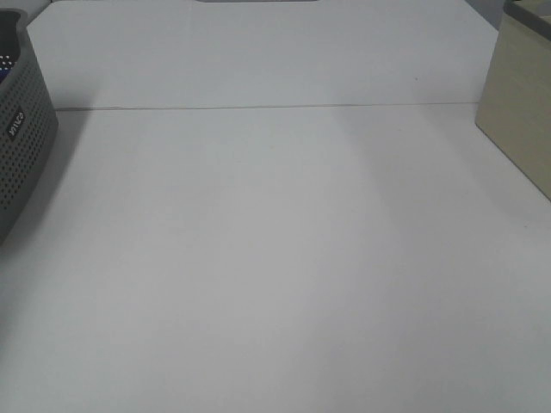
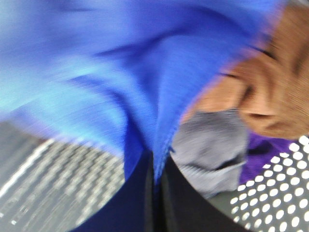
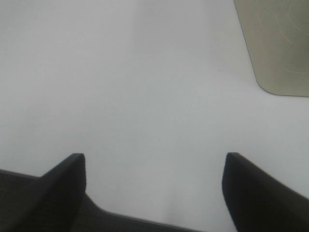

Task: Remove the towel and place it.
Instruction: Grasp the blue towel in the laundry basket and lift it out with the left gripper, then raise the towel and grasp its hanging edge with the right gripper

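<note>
— Towel [image 2: 120, 72] first: are we gripping it?

— We are. Our left gripper [image 2: 156, 169] is pressing its two dark fingers [image 2: 193, 208] together on a fold of the royal-blue plush. The cloth is fanning out from that pinch and filling most of the left wrist view, which is blurring.

— What is lying around it?

— A grey cloth [image 2: 207, 145] is bunching up just beside the pinch, and an orange-brown cloth [image 2: 275, 77] is sitting beyond that. A purple cloth [image 2: 263, 154] is peeking out between those two and the perforated wall of the basket [image 2: 270, 193]. So the towel is sitting inside the basket among the other cloths.

— Are we reading any writing?

— In the high view the basket [image 1: 21, 146] is standing at the left edge of the white table [image 1: 275, 258]. Small white lettering [image 1: 15, 123] is running up its grey wall, but it is too small for us to read.

— And our other arm?

— Our right gripper [image 3: 154, 157] is holding its fingers spread wide, gripping nothing, above the table [image 3: 145, 72]. A beige box [image 3: 280, 48] is standing near it, and in the high view the box [image 1: 516, 112] is sitting at the table's right edge.
</note>
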Tool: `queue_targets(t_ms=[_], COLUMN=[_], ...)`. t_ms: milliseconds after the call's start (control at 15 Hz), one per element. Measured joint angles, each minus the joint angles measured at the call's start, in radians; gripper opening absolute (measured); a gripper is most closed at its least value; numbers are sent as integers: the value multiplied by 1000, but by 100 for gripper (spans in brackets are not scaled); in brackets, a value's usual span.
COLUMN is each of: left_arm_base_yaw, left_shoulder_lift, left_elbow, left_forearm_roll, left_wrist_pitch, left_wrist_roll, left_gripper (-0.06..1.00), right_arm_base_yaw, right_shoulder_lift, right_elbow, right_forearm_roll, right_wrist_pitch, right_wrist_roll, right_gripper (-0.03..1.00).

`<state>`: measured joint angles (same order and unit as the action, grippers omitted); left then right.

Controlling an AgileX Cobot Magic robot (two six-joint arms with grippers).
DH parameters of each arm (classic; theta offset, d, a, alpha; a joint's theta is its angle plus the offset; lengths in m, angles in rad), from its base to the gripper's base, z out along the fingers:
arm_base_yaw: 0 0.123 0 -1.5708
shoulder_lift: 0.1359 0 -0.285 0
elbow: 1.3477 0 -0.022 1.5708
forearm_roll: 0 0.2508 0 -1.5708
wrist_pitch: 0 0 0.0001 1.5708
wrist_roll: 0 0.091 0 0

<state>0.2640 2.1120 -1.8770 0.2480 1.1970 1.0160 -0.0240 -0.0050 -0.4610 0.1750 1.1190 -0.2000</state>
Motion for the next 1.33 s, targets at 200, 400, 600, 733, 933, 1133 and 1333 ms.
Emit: queue_targets(t_ms=[200,400,600,733,933,1133,1333], left_arm_base_yaw=[0,0,-27,-66,-178,-236,-326], left_shoulder_lift=[-79,-176,-290,-351,-479,-552,-628], left_elbow=[-88,-92,-92,-96,-97,-98,-98], left_forearm_roll=[-104,-248,-281,-283,-283,-278,-255], left_wrist_pitch=[8,14,15,15,-38,-100,-129], left_wrist_roll=[-89,-95,-91,-78,-66,-62,-49], left_gripper=[0,0,0,0,0,0,0], right_arm_base_yaw=[0,0,0,0,0,0,0], right_shoulder_lift=[0,0,0,0,0,36,161], right_elbow=[0,0,0,0,0,-6,-6], right_forearm_roll=[0,0,2,4,15,67,234], right_wrist_pitch=[0,0,0,0,-1,-44,-203], right_wrist_roll=[0,0,0,0,0,-29,-198], right_gripper=[76,76,76,76,76,76,76])
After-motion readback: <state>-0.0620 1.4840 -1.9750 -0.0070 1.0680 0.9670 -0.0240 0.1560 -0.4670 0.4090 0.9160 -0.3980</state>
